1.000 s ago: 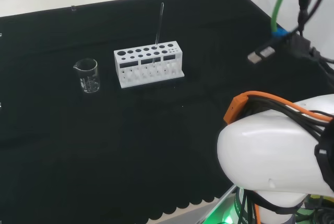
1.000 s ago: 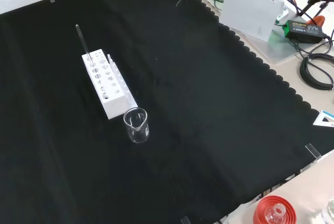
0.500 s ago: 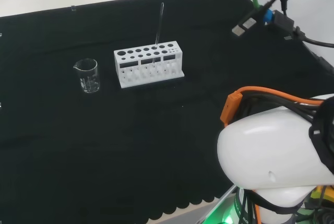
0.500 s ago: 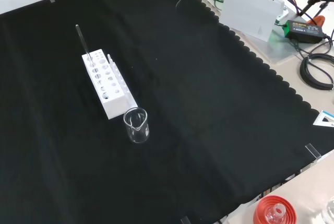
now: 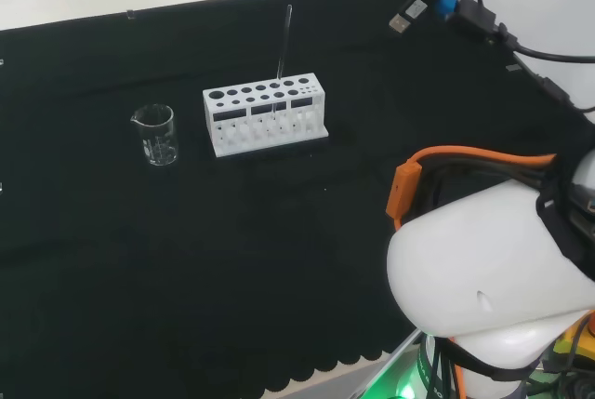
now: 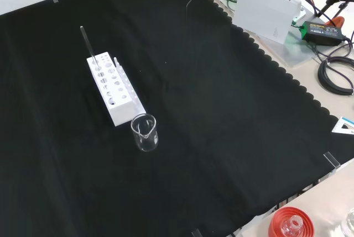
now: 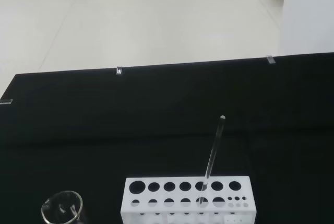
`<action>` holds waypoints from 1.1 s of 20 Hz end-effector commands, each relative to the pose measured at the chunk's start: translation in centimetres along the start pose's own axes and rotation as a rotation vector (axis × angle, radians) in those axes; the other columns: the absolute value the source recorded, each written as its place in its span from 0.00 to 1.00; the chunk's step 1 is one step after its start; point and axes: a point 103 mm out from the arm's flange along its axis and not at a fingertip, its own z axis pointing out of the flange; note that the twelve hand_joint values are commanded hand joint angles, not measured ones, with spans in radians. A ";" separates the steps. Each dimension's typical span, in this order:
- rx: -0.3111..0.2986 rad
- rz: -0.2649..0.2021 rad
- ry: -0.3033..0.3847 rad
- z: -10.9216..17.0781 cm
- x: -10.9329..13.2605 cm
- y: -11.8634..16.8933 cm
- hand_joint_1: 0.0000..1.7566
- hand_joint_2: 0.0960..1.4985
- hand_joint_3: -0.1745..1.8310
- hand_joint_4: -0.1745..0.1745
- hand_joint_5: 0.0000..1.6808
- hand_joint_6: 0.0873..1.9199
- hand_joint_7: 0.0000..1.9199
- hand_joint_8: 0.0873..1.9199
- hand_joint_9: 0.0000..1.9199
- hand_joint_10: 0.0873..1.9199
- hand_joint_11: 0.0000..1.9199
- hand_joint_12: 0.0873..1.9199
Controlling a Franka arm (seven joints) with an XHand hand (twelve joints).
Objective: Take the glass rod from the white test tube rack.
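A white test tube rack [image 5: 266,118] stands on the black cloth, left of the arm's links in the head view. A thin glass rod [image 5: 284,43] stands upright in one of its holes, leaning slightly. The front view has the rack [image 6: 114,90] at the upper left with the rod [image 6: 86,42] at its far end. The wrist view looks at the rack [image 7: 189,199] and the rod [image 7: 213,147] from some way off.
A small clear beaker [image 5: 155,135] stands left of the rack in the head view, in front of the rack [image 6: 144,132] in the front view. A red ribbed stand [image 6: 290,223] sits off the cloth at the front view's bottom right. Cables and boxes lie beyond the cloth's scalloped edge.
In the head view the arm's cables and plug have swung up and left, and the big white link has shifted a little. Rack, rod and beaker have not moved.
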 end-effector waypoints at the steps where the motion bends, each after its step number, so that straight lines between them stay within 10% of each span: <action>1: 0.018 -0.016 0.006 1.1 -1.1 2.9 0.36 0.41 0.35 0.37 0.20 0.03 0.30 0.39 0.39 0.35 0.34 0.65; 22: 0.118 -0.049 0.054 7.5 -1.5 9.4 0.39 0.39 0.35 0.34 0.22 0.07 0.26 0.40 0.40 0.35 0.36 0.64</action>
